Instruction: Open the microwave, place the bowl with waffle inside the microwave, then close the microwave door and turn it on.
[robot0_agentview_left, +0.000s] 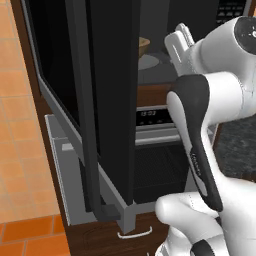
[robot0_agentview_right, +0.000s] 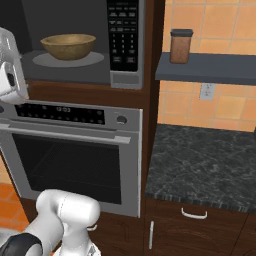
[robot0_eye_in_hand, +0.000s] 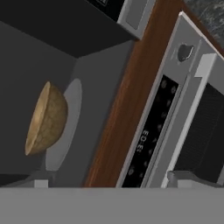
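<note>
Bowl: the tan wood-coloured bowl (robot0_agentview_right: 68, 46) sits upright inside the microwave (robot0_agentview_right: 90, 45), on the round grey turntable plate (robot0_agentview_right: 67, 59), roughly at its middle. In the hand view the bowl (robot0_eye_in_hand: 46, 119) appears rolled on its side because the camera is rolled, at about 9 o'clock in that picture. In the left base view a sliver of the bowl (robot0_agentview_left: 143, 46) shows past the door's edge.
Waffle: not discernible; the bowl's inside is hidden from these angles.
Microwave: the cavity is open to view; the black keypad (robot0_agentview_right: 124, 35) with small white buttons lies at 3 o'clock of the bowl.
Microwave door: the microwave door (robot0_agentview_left: 85, 90) is swung wide open toward the camera, its dark glass panel edge-on, the slim black vertical handle (robot0_agentview_left: 87, 145) running down its near side.
Claw: the white hand (robot0_agentview_left: 179, 45) is level with the cavity's mouth, in front of the microwave and apart from the bowl; its fingers stand wide apart and hold nothing.
Oven: the silver oven (robot0_agentview_right: 75, 155) lies directly below the microwave, at 6 o'clock of the bowl, with a dark display strip (robot0_agentview_right: 60, 112) and a closed window door.
Counter: a dark speckled counter (robot0_agentview_right: 205, 165) lies at 4 o'clock of the oven.
Shelf: a grey shelf (robot0_agentview_right: 210, 67) above the counter carries a brown jar (robot0_agentview_right: 180, 46) with a dark lid.
</note>
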